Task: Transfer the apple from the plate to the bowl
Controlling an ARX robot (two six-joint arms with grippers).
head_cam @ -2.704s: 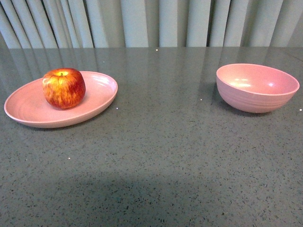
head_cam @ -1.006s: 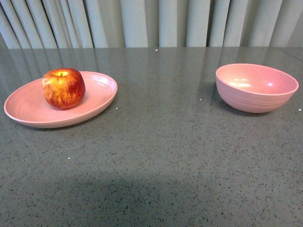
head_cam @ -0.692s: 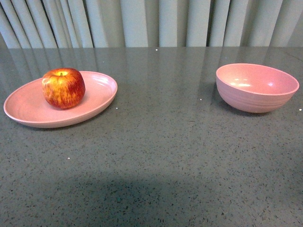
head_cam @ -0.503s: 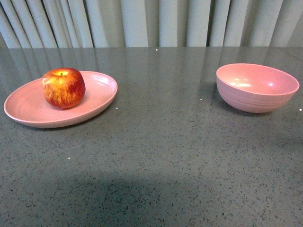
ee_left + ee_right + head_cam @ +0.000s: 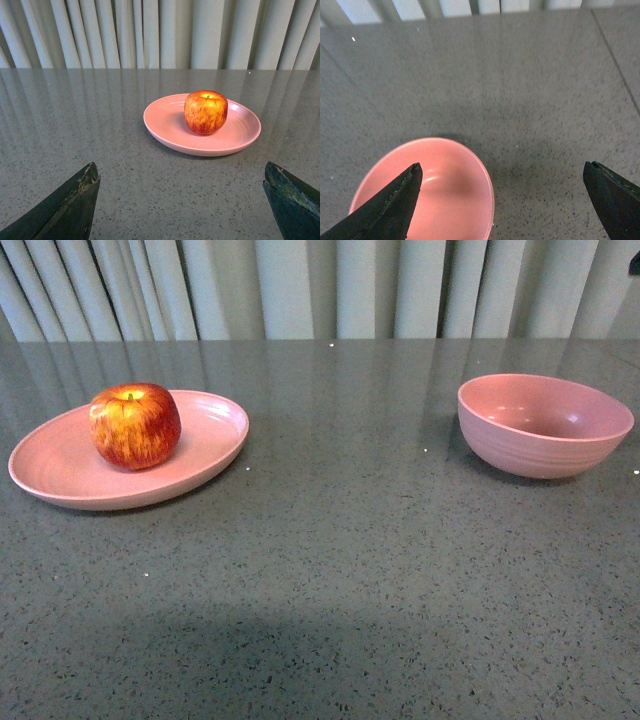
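Both grippers stand with their jaws spread wide. The left gripper (image 5: 181, 170) hangs low over the table on the near side of the plate, with the apple straight ahead between its two dark fingers (image 5: 75, 202). The right gripper (image 5: 502, 166) hangs above the bowl and looks down on its far rim.

A grey speckled stone-like tabletop (image 5: 340, 570) fills the scene, with a pale pleated curtain (image 5: 300, 285) along its far edge. On the left lies the wide, shallow, oval pink plate (image 5: 60, 465). On the right, well apart from it, stands the deep round pink bowl (image 5: 540, 445) with faint ridges around its outside. The round red apple with yellow-orange streaks (image 5: 135, 425) sits upright on the plate, short stem up, near the plate's middle.
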